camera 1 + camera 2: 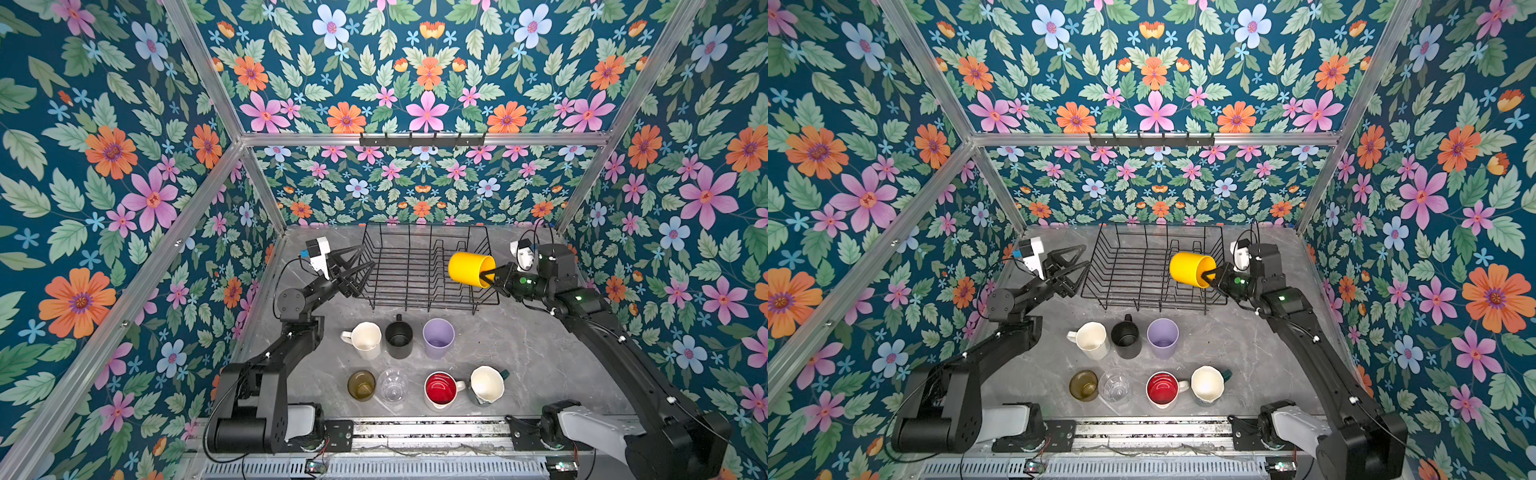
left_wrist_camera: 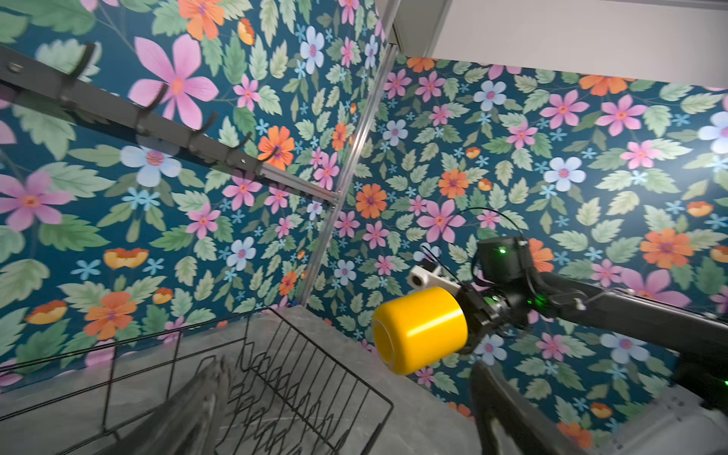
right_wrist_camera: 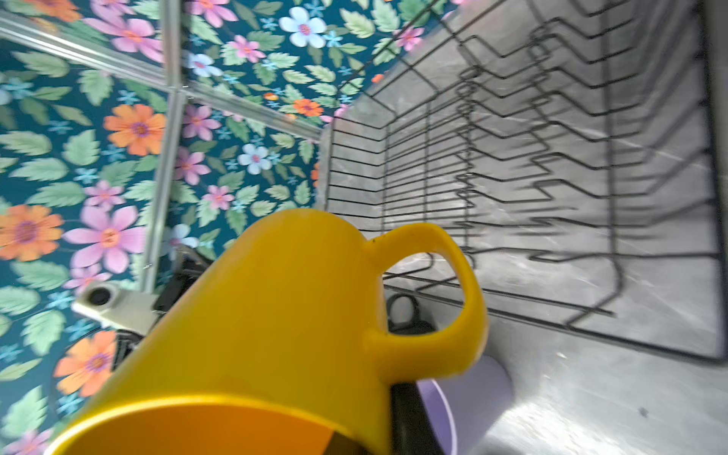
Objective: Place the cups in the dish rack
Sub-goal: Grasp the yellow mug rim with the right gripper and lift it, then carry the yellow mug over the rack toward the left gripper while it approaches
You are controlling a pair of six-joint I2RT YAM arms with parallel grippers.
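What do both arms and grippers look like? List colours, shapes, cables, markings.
The left arm and right arm are matte black, with white shells at the base. The left gripper has black triangular open-frame fingers and a white wrist camera with a blue plug. The right gripper has a white camera, looping black cables and green lights.
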